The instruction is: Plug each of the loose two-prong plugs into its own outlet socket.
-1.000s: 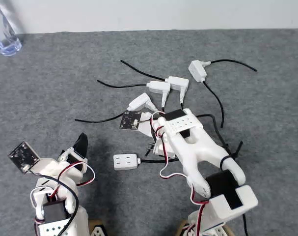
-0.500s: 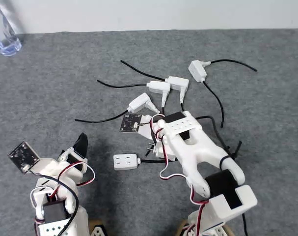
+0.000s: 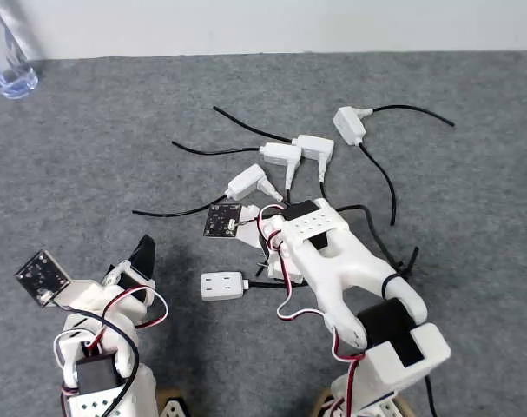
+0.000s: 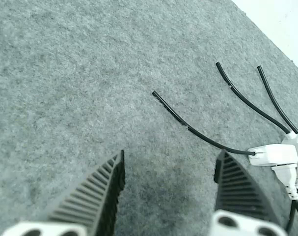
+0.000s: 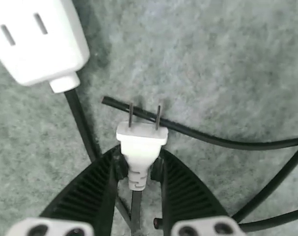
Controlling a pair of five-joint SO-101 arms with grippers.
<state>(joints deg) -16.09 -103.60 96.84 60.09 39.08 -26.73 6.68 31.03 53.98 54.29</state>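
Currently, a white two-prong plug is clamped in the right gripper, prongs pointed outward, near the white outlet socket. The left gripper is held spread wide above the grey table.

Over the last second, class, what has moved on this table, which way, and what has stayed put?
The right tool, shut on a two-prong plug, shifted a little to the left in the high view, toward the white socket. Nothing was taken hold of or let go. The left tool, open, and the other white connectors stayed where they were.
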